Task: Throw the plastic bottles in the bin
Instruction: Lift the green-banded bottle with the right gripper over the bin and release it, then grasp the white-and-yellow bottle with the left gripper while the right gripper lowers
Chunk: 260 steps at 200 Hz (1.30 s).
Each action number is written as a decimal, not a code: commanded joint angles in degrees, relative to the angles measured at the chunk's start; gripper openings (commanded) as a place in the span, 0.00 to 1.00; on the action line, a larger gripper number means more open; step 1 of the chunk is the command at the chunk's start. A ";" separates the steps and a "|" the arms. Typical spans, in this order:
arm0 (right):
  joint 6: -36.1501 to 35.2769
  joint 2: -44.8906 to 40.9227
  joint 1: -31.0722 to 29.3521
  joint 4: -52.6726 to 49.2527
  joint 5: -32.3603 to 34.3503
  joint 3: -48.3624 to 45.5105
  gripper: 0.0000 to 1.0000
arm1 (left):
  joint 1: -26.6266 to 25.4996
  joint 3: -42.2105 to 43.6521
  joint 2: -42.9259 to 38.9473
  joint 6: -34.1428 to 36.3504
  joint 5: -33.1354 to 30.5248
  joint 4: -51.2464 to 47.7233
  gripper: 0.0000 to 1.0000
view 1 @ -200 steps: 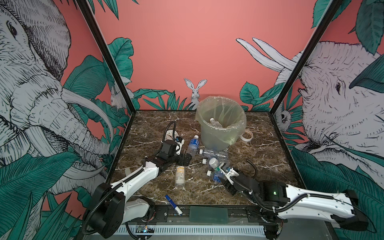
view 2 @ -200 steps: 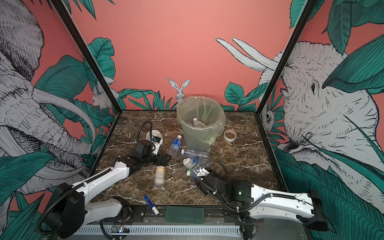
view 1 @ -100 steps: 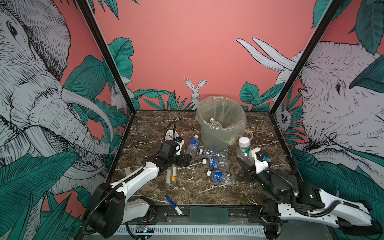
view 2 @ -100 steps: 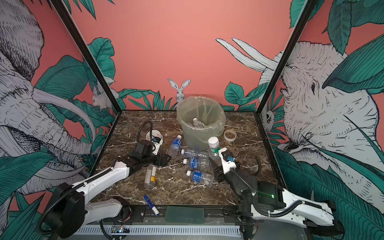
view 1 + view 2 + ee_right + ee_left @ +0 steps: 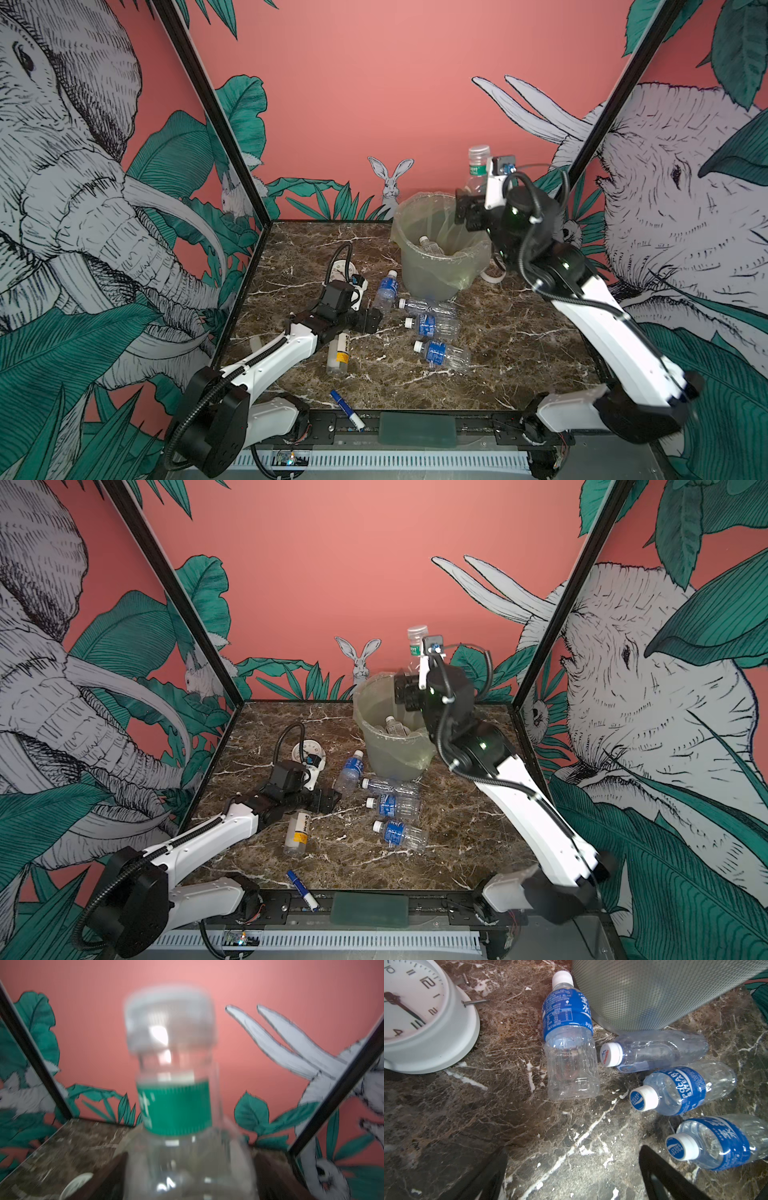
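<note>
Right arm has swung up from the table, where it was low among the loose bottles a second ago; right gripper (image 5: 468, 208) now sits high over the bin (image 5: 409, 270) with the green-banded bottle (image 5: 477, 164) upright between its jaws, cap up. In both top views the bottle looks above the right rear part of the bin's rim, though depth is not sure. Right wrist view is blurred: dark fingers (image 5: 112, 1169) flank the bottle body, and whether they pinch it or have let go cannot be told. Reads as the drop step, release about due. One bottle in the bin (image 5: 430, 245) already. Left gripper (image 5: 575, 1167) has barely moved, low over the marble, fingers spread, holding nothing. Left on the table: three blue-label bottles (image 5: 386, 289) (image 5: 434, 324) (image 5: 442, 355), a clear one (image 5: 432, 307) at the bin's foot, a white-yellow one (image 5: 338, 353) by the left arm; most of the task remains
</note>
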<state>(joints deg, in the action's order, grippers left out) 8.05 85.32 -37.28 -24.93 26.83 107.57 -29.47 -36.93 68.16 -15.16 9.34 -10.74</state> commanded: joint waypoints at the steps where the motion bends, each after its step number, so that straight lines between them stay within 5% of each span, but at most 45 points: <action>1: 4.04 0.23 2.12 -5.73 -5.60 2.55 0.99 | 0.21 -0.33 -4.08 1.12 -1.65 -3.44 1.00; 156: 7.88 -21.44 2.12 -5.76 -12.41 -30.74 0.99 | -0.12 1.24 -11.37 -4.69 -9.56 -15.62 0.99; 260: 9.82 -29.52 2.16 -6.75 -13.63 -48.57 0.99 | -9.81 5.53 -8.10 -13.93 -9.77 -13.17 0.99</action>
<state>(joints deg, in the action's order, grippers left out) 16.49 57.82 -35.09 -32.03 14.06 61.32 -38.89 -32.75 60.07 -26.04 0.49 -24.05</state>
